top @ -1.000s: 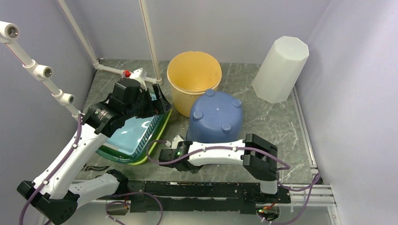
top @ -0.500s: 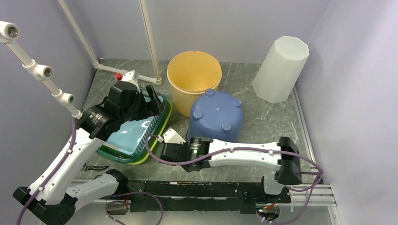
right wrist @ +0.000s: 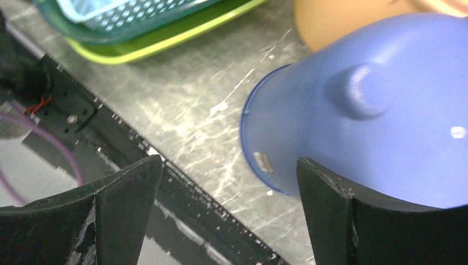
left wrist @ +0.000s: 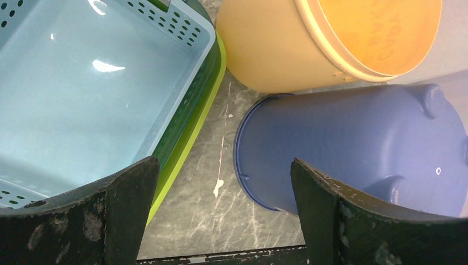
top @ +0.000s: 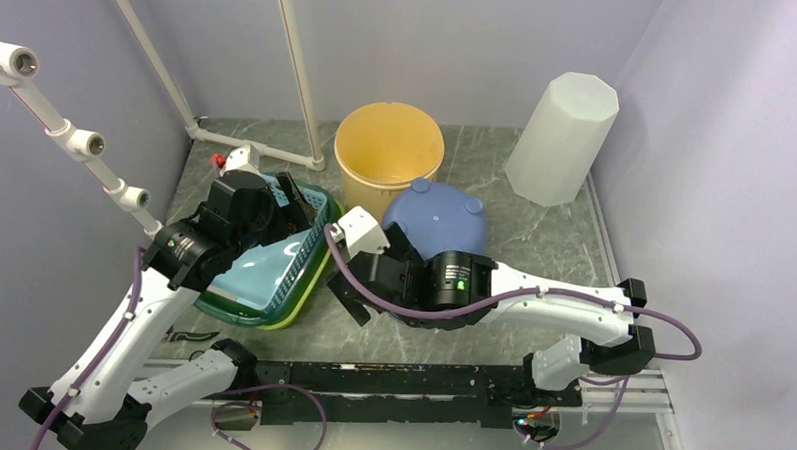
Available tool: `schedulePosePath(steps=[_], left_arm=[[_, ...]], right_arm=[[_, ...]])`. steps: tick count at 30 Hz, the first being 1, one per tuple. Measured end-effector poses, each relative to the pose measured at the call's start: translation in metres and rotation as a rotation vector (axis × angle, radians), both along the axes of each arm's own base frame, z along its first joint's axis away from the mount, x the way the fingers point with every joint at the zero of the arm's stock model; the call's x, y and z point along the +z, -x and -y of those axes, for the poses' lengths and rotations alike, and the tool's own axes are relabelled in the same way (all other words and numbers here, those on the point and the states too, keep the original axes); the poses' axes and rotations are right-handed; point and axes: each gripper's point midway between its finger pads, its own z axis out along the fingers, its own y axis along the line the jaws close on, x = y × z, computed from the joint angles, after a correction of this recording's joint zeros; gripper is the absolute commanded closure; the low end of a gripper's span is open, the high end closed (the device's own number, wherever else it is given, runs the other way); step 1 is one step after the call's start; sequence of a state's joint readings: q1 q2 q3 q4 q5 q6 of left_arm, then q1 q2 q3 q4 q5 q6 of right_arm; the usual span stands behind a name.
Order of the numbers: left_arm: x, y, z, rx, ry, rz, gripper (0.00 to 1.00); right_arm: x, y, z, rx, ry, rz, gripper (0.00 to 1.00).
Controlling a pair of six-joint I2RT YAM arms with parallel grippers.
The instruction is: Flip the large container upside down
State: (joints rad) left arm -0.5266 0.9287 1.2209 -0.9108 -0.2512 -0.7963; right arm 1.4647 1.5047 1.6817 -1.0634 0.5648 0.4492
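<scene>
1. The blue container (top: 435, 218) stands bottom-up at mid-desk (top: 544, 255).
2. Our right hand (right wrist: 228, 168) and left hand (left wrist: 223, 168) both gape, empty.
3. We judge it flipped; next, we back away without nudging it.

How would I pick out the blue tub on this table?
Look to the middle of the grey marbled table, just in front of the open yellow bucket. The blue tub stands there, the only dark blue thing, upside down with round feet pointing up.
</scene>
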Motion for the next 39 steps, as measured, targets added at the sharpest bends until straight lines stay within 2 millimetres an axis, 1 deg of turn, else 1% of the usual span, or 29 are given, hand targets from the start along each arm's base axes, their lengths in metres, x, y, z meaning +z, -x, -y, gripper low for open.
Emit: schedulePosePath(steps=[3, 7, 11, 12, 14, 17, 20, 25, 29, 32, 36, 39], left_arm=[[-0.001, 0.000, 0.000, 0.004, 0.001, -0.003, 0.06], [-0.002, 0.000, 0.000, 0.005, 0.002, -0.005, 0.06], [-0.002, 0.000, 0.000, 0.007, 0.005, -0.006, 0.06], [-0.002, 0.000, 0.000, 0.007, 0.005, -0.006, 0.06], [-0.002, 0.000, 0.000, 0.007, 0.005, -0.006, 0.06], [-0.002, 0.000, 0.000, 0.005, 0.005, -0.007, 0.06], [-0.002, 0.000, 0.001, 0.003, 0.007, -0.007, 0.06], [-0.003, 0.001, 0.003, -0.007, 0.011, -0.015, 0.05], [-0.006, 0.000, 0.006, -0.016, 0.010, -0.028, 0.05], [-0.011, -0.001, 0.009, -0.025, 0.007, -0.047, 0.05], [-0.017, -0.004, 0.012, -0.032, 0.000, -0.073, 0.05], [-0.021, -0.004, 0.012, -0.032, -0.008, -0.088, 0.05]], right_arm=[[0.015, -0.015, 0.005, -0.072, -0.025, 0.071, 0.00], [0.029, -0.037, 0.016, -0.182, -0.034, 0.135, 0.00], [0.041, -0.073, 0.031, -0.362, -0.023, 0.165, 0.00], [0.041, -0.080, 0.034, -0.396, -0.016, 0.167, 0.00], [0.035, -0.094, 0.044, -0.459, 0.016, 0.163, 0.03], [0.022, -0.107, 0.057, -0.507, 0.071, 0.147, 0.03], [0.018, -0.110, 0.061, -0.517, 0.081, 0.136, 0.01], [0.012, -0.104, 0.061, -0.477, 0.084, 0.109, 0.00], [0.011, -0.105, 0.059, -0.475, 0.084, 0.106, 0.00], [0.007, -0.107, 0.059, -0.482, 0.104, 0.109, 0.00], [-0.005, -0.112, 0.060, -0.499, 0.147, 0.091, 0.00], [-0.006, -0.118, 0.059, -0.522, 0.151, 0.093, 0.00]])
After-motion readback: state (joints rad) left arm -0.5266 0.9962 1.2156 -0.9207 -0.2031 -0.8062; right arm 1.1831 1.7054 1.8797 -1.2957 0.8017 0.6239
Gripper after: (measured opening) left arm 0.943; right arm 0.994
